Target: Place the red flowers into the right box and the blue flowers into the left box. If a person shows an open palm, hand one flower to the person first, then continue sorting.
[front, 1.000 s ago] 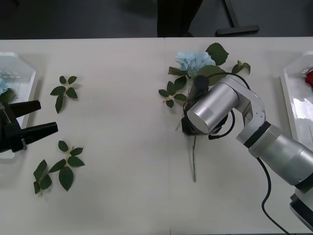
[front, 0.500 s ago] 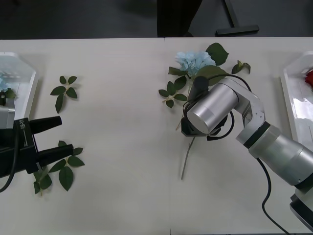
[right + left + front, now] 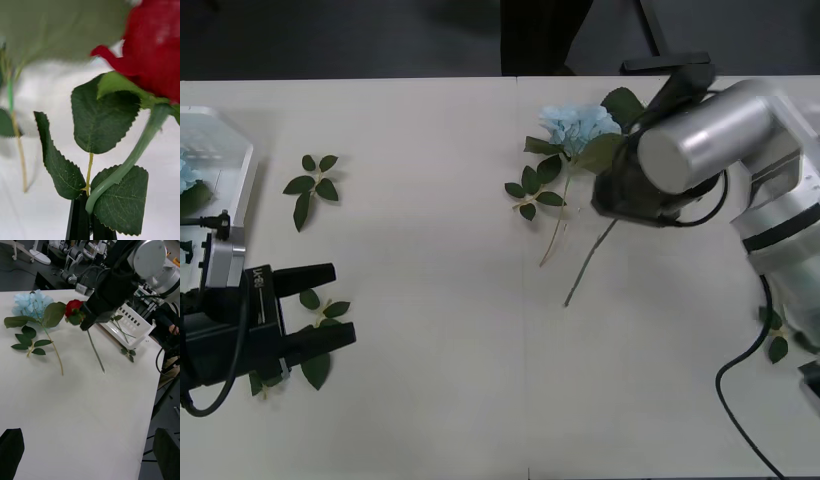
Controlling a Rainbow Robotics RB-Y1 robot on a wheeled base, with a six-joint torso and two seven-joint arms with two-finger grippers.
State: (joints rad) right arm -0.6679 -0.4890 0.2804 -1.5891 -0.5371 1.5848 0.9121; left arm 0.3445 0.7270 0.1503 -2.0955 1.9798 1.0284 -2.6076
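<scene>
One white table (image 3: 440, 400), dark floor (image 3: 330, 40)

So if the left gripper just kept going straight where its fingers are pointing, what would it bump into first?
Probably nothing soon. The open left gripper points across bare table toward the robot's right. Farther on, the tip of the red rose stem hangs from the right gripper, likely first, though depth is unclear.

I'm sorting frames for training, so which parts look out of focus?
Right wrist view: red rose bloom and the big leaf above it are soft, lower leaves crisp. Front view: right gripper looks sharp. Left wrist view: everything reasonably sharp.
</scene>
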